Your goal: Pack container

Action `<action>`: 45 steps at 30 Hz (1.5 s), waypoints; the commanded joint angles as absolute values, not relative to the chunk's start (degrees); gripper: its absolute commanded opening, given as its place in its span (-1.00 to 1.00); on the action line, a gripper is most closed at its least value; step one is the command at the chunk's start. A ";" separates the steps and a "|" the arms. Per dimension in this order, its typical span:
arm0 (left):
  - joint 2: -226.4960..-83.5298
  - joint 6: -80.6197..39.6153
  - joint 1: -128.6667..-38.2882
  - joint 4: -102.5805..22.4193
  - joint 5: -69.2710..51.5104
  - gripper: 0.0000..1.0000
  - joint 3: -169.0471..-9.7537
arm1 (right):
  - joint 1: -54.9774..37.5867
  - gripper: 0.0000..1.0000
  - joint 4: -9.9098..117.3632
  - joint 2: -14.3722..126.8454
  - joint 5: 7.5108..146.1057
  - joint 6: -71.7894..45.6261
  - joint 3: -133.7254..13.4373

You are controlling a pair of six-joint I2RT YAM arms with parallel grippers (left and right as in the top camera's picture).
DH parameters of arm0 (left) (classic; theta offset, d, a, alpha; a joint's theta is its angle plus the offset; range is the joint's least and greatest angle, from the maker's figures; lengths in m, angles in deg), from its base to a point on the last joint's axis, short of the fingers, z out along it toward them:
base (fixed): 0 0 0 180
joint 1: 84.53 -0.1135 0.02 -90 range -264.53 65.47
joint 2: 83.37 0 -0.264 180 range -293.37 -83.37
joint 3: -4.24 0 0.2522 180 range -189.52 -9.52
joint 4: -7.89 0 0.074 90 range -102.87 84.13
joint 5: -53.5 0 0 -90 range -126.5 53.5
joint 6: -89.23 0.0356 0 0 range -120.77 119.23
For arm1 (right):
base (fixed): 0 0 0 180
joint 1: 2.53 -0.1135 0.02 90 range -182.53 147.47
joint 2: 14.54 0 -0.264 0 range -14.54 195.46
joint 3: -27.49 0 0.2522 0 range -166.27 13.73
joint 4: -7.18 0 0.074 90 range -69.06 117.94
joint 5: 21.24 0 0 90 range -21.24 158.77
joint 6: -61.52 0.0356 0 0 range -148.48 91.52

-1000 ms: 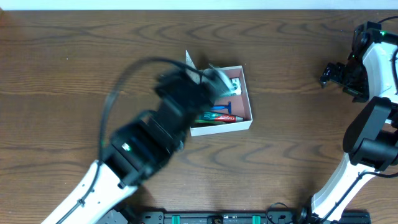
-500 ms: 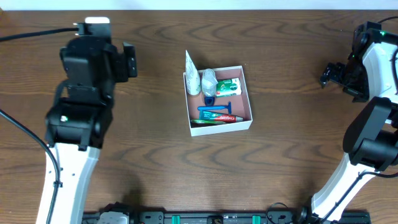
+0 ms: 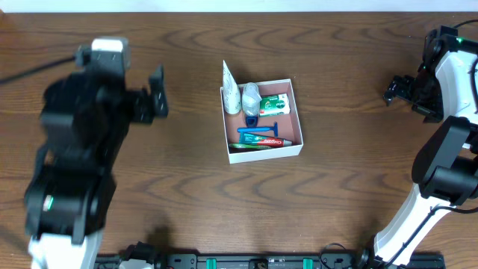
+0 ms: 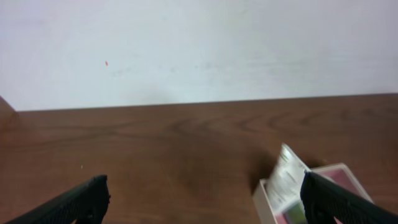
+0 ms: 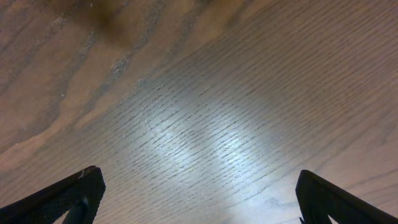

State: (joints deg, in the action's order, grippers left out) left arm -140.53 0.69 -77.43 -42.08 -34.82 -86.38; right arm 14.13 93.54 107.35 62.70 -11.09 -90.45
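The container [image 3: 269, 152] sits open near the middle of the wooden table [image 3: 187, 194], a little toward 2 o'clock from centre, with both arms well apart from it.

Inside it, a white tube [image 3: 231, 91] leans in the 11 o'clock corner with its top above the rim. A pale rounded item sits just beside the tube, too small to name. A green packet [image 3: 273, 104] lies toward 1 o'clock and a blue razor [image 3: 258, 129] lies across the middle. A red-and-green toothpaste tube [image 3: 263, 140] lies along the 6 o'clock wall.

The left gripper [image 3: 158, 96] hangs at about 9 o'clock from the container, and its arm is blurred in the overhead view. In the left wrist view the two black fingertips [image 4: 74, 202] stand spread wide with nothing held between them – only bare wood and the container's corner with the white tube beyond. There the container [image 4: 264, 196] shows at 4 o'clock in the frame, partly cut off, with the white tube [image 4: 289, 177] rising from it and a white wall [image 4: 199, 50] behind.

The right gripper [image 3: 393, 89] is at 3 o'clock from the container, near the table's right edge. Its fingertips [image 5: 68, 193] are also wide apart – empty, over bare wood grain.
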 commanded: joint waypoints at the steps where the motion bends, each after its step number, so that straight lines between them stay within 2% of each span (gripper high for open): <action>1: -136.69 0.23 -77.32 -46.01 -33.95 0.96 -86.91 | 14.33 0.98 93.58 107.35 62.13 -10.48 -90.60; 5: -132.86 0.19 -77.32 -50.74 -33.88 0.96 -85.49 | 14.33 0.98 93.58 107.35 62.13 -10.48 -90.60; 11: -124.64 0.21 -77.32 -49.62 -32.40 0.96 -79.63 | 14.33 0.99 93.58 107.35 62.13 -10.48 -90.60; 18: -107.68 0.16 -77.32 -45.58 -29.40 0.96 -71.46 | 14.33 0.98 93.58 107.35 62.13 -10.48 -90.62; 24: -97.10 -0.86 -77.32 -39.85 -28.73 0.96 -56.64 | 14.33 0.99 93.58 107.35 62.13 -10.48 -90.60; 33: -93.45 -7.31 -77.32 -23.02 -24.53 0.96 -34.98 | 14.33 0.99 93.58 107.35 62.13 -10.48 -90.60; 45: -93.45 -7.53 -77.32 -20.09 -24.73 0.96 -20.46 | 14.33 0.99 93.58 107.35 62.13 -10.48 -90.60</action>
